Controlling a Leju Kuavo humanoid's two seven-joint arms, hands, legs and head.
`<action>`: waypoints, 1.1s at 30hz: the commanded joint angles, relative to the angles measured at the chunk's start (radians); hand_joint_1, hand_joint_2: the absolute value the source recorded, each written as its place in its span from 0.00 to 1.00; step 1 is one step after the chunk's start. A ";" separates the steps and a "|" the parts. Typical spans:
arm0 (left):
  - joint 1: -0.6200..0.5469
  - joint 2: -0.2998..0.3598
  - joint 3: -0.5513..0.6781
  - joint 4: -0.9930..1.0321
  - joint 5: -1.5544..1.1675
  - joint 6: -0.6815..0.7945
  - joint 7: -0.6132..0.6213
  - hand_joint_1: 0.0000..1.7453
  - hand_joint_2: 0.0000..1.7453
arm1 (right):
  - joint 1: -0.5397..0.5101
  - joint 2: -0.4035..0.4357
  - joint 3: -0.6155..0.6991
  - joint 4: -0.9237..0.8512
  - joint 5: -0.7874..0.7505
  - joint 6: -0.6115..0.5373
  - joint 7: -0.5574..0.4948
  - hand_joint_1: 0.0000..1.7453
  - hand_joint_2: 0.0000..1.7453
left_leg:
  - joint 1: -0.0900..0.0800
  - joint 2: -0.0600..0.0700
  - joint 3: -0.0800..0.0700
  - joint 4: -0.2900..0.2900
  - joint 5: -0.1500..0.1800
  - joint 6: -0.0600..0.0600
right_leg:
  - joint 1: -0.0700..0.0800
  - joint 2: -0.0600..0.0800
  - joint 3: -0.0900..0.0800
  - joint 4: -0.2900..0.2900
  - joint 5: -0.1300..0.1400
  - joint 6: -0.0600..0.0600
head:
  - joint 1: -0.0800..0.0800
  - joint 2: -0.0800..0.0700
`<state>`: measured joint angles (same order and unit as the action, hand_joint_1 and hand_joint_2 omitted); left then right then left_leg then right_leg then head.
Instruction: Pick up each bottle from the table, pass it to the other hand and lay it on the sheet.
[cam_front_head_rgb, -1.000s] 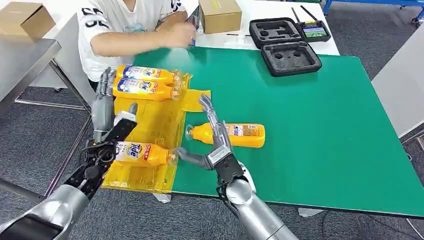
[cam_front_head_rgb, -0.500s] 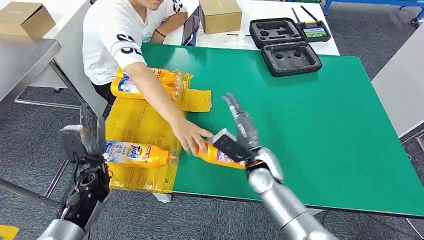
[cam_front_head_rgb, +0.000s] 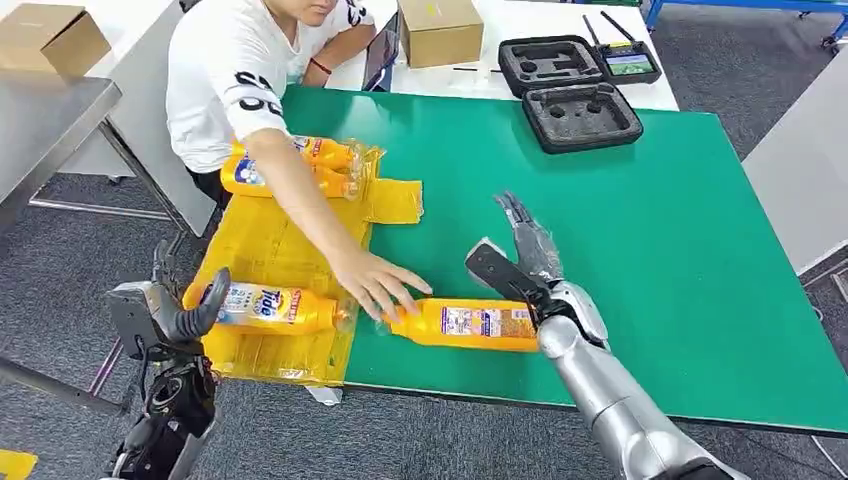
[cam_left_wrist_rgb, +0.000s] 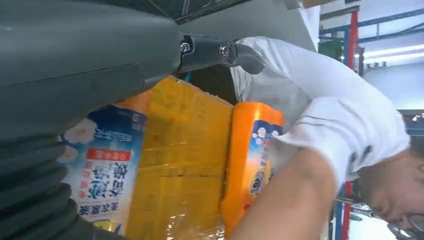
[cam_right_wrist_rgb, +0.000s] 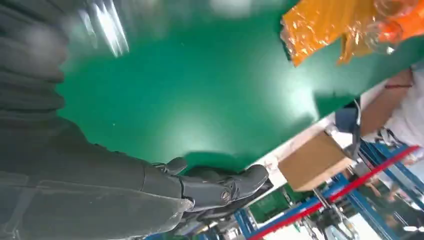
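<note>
Fingers (cam_front_head_rgb: 524, 232) of my right hand (cam_front_head_rgb: 528, 262) spread apart above the matte green surface (cam_front_head_rgb: 700, 250); my left hand (cam_front_head_rgb: 170, 318) holds nothing. A person's hand (cam_front_head_rgb: 375, 283) touches the glossy orange bottle (cam_front_head_rgb: 468, 324) near the front edge, beside the crinkled yellow sheet (cam_front_head_rgb: 275, 250).

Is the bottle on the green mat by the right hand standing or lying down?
Lying down: the bottle rests on its side on the green mat, label up.

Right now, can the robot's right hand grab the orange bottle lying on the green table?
Probably not yet. The right hand is open but well above the bottle and must still come down and turn to reach it, and a person's hand rests on the bottle's neck end and is in the way.
</note>
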<state>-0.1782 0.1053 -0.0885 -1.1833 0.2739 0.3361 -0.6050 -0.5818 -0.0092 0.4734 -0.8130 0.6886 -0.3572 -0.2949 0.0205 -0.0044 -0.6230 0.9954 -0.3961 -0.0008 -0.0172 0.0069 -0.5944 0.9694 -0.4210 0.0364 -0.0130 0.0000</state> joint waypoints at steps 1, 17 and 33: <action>0.014 -0.016 0.035 0.004 -0.010 -0.020 0.019 0.00 1.00 | -0.064 -0.013 0.067 0.049 -0.073 0.169 -0.008 0.00 1.00 | 0.000 0.001 0.002 0.000 -0.001 0.001 | 0.000 0.000 0.002 0.000 -0.001 -0.001 | 0.000 0.000; 0.018 0.000 0.051 0.002 -0.011 -0.024 0.034 0.00 1.00 | -0.076 -0.059 0.114 -0.019 -0.172 0.328 -0.018 0.00 1.00 | 0.000 0.001 0.003 0.001 -0.002 0.001 | 0.000 0.000 0.003 0.001 -0.002 -0.001 | 0.000 0.000; 0.034 0.004 0.052 0.005 0.008 -0.053 0.066 0.00 1.00 | -0.124 -0.113 0.232 0.078 -0.138 0.495 0.004 0.00 1.00 | 0.000 0.000 0.002 0.000 -0.001 0.001 | 0.000 -0.001 0.003 -0.001 -0.001 -0.001 | 0.000 0.000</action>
<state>-0.1406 0.1072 -0.0427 -1.2055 0.2754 0.2941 -0.5615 -0.6344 -0.0679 0.5829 -0.8465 0.5268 0.0783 -0.2983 0.0205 -0.0045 -0.6232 0.9955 -0.3961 -0.0008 -0.0172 0.0068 -0.5944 0.9694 -0.4209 0.0364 -0.0130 0.0000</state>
